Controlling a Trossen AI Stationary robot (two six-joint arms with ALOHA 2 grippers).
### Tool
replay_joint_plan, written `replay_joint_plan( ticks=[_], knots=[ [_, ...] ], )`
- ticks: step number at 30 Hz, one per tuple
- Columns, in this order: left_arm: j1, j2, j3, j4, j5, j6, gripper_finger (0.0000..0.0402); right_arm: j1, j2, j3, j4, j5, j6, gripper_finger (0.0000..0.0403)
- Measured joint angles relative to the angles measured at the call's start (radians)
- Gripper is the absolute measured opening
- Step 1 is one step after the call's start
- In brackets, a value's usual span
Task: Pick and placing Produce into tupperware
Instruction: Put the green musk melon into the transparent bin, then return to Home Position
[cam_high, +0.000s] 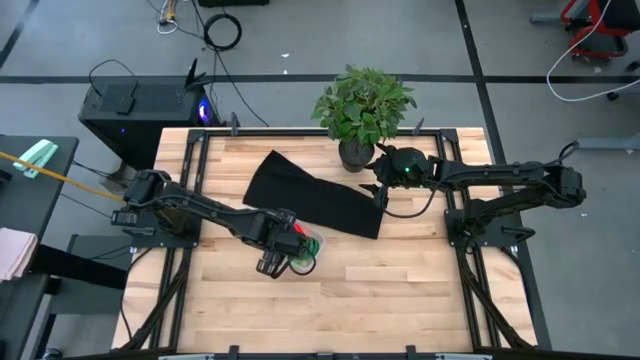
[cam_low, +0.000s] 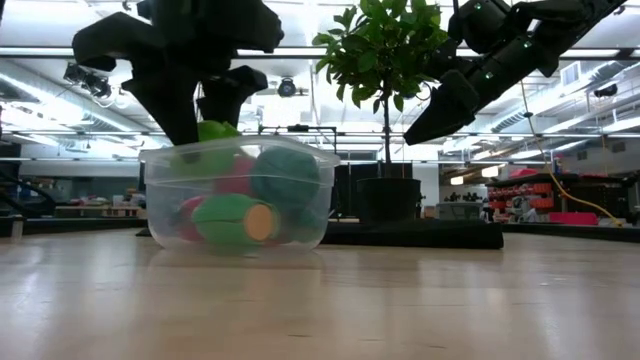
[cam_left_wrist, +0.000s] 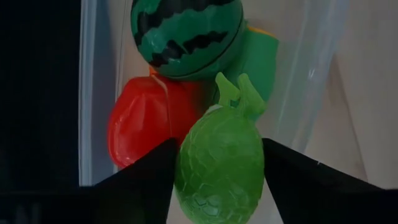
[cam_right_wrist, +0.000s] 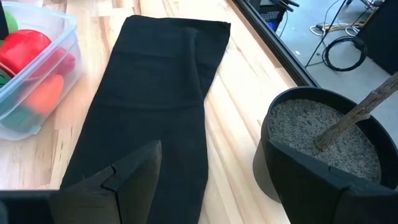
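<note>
Tupperware (cam_high: 303, 250) sits low and centre-left in the high view, just below the black cloth mat (cam_high: 315, 197), already crowded with produce: a striped dark-green melon (cam_left_wrist: 185, 36), a red piece (cam_left_wrist: 144, 127) and more green behind it in the left wrist view; low view adds a green piece with a tan cut end (cam_low: 232, 221) against the front wall. Left end effector (cam_left_wrist: 217, 180) hangs directly over the container, fingers set either side of a light-green bumpy fruit (cam_left_wrist: 221, 162); whether they pinch it or have just let go, cannot tell. Judged step: dropping this last piece in. To do it well, spread the fingers fully, lift straight up, avoid nudging the thin clear wall or the stacked pieces, since the pile looks loose and near rim height. Right end effector (cam_right_wrist: 205, 177) waits raised at centre-right of the high view, fingers spread and empty, above the mat's right end beside the potted plant (cam_high: 362, 108). Surface (cam_high: 400, 290): pale wood planks in a black frame. Room beyond: grey floor, loose cables, a dark computer case at upper left; low view shows ceiling strip lights and distant benches.
</note>
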Motion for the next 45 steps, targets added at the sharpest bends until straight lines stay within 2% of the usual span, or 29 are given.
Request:
replay_joint_plan(
  ticks=[5,18,29,33,38,42,45],
  knots=[
    [0.001,0.0,0.0,0.003,0.0,0.003,0.0258,0.0,0.0,0.0,0.0,0.0,0.001,0.0291],
    [0.001,0.0,0.009,0.002,-0.015,0.025,0.0264,0.0,0.0,0.0,0.001,0.0,0.001,0.0291],
    [0.06,-0.047,0.221,0.018,0.001,0.05,0.024,0.0,0.0,0.0,0.001,0.0,0.0,0.0291],
    [0.101,-0.152,0.234,0.156,0.087,0.078,0.0231,0.0,0.0,0.0,-0.001,0.0,0.001,0.0291],
    [0.178,-0.343,0.173,0.243,0.124,0.091,0.0217,0.0,0.0,0.0,-0.002,0.0,0.001,0.0291],
    [0.216,-0.529,0.009,0.398,0.178,0.091,0.0205,0.0,0.0,0.0,-0.002,0.0,0.001,0.0291],
    [0.228,-0.672,-0.163,0.529,0.187,0.093,0.0197,0.0,0.0,0.0,-0.002,0.0,0.001,0.0291]
  ],
)
